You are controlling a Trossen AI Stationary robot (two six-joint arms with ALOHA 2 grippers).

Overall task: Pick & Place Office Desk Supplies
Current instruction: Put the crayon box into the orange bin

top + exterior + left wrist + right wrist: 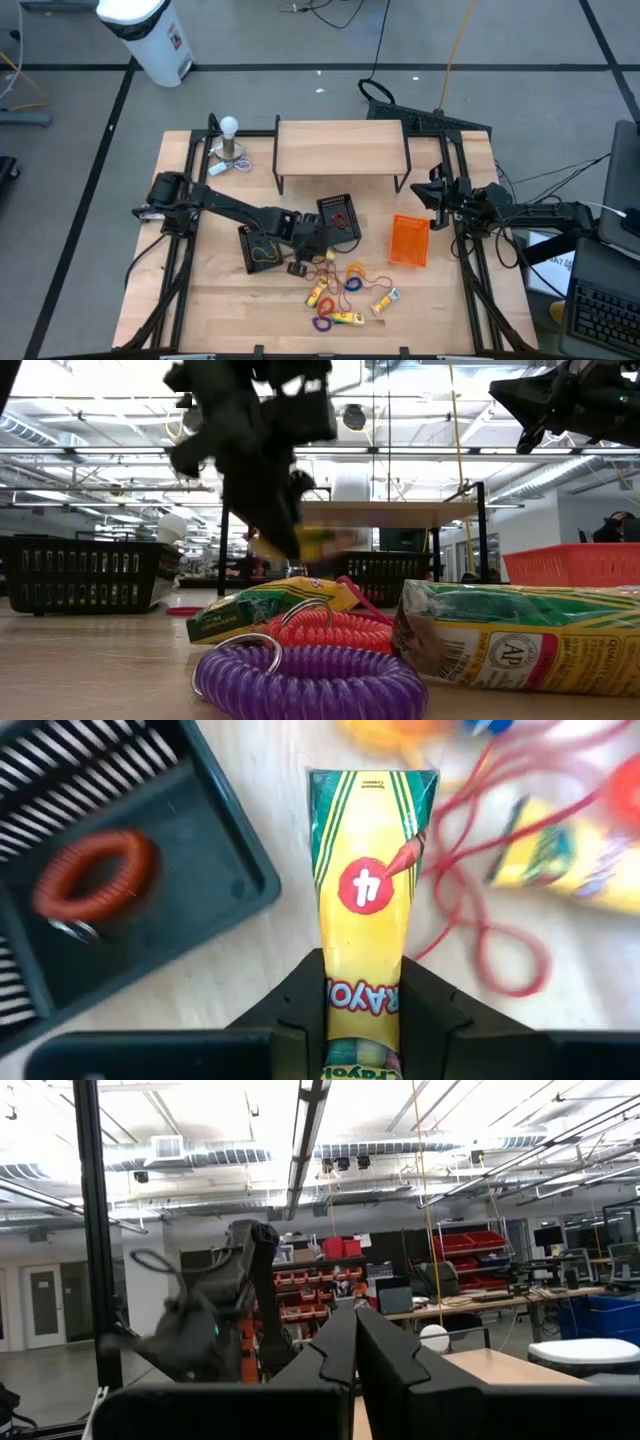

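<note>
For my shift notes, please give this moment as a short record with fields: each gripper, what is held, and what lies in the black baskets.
left gripper: shut on a yellow crayon packet, near the table centre
right gripper: shut, empty, raised at the table's right edge
black basket beside the left gripper: holds an orange coil loop
other black basket: holds a yellow loop
orange basket: empty

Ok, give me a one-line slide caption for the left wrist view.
Left gripper fingers clamp a yellow crayon packet beside a black basket holding an orange coil.
</note>
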